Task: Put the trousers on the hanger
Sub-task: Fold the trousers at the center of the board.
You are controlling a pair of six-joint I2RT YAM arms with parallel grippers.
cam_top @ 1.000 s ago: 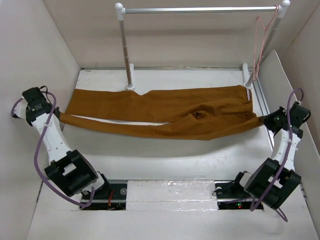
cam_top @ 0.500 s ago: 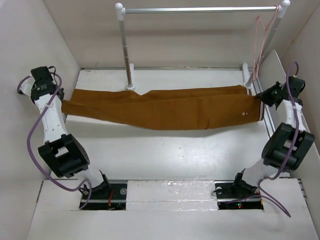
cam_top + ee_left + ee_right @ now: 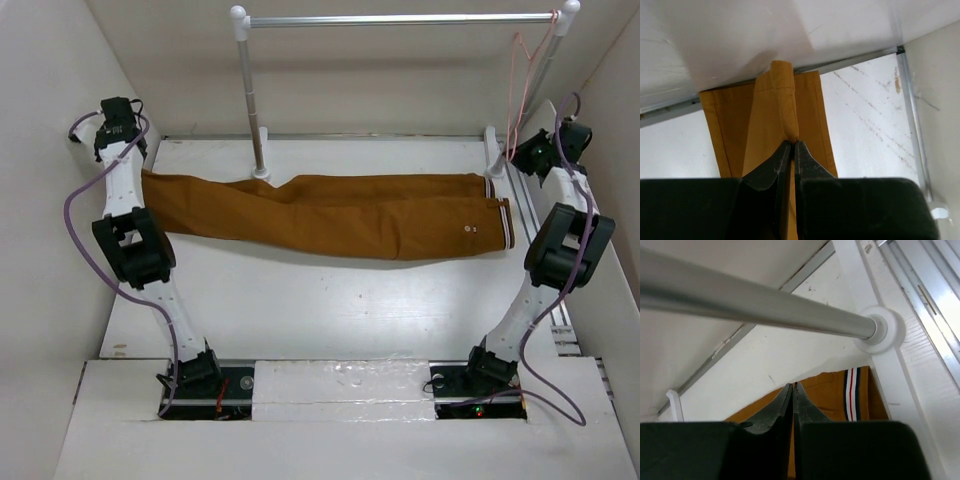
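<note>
The rust-brown trousers point(image 3: 340, 215) lie stretched left to right across the far half of the table, one leg folded over the other, with the striped waistband at the right. My left gripper point(image 3: 122, 128) is at the far left corner and is shut on a fold of the leg end point(image 3: 785, 100); its tips point(image 3: 792, 143) pinch the cloth. My right gripper point(image 3: 522, 155) is at the far right beside the rail's post. Its jaws point(image 3: 793, 386) are shut on nothing, clear of the trousers point(image 3: 830, 395). The pale pink hanger point(image 3: 520, 90) hangs from the rail's right end.
The silver rail point(image 3: 400, 18) on white posts spans the back; its left post point(image 3: 252, 100) stands just behind the trousers. The right post point(image 3: 765, 305) and its base point(image 3: 880, 330) are close above my right gripper. White walls enclose the table on three sides.
Both grippers moved farther back toward the far corners. The near leg of the trousers moved back too and now lies smoother over the other.
</note>
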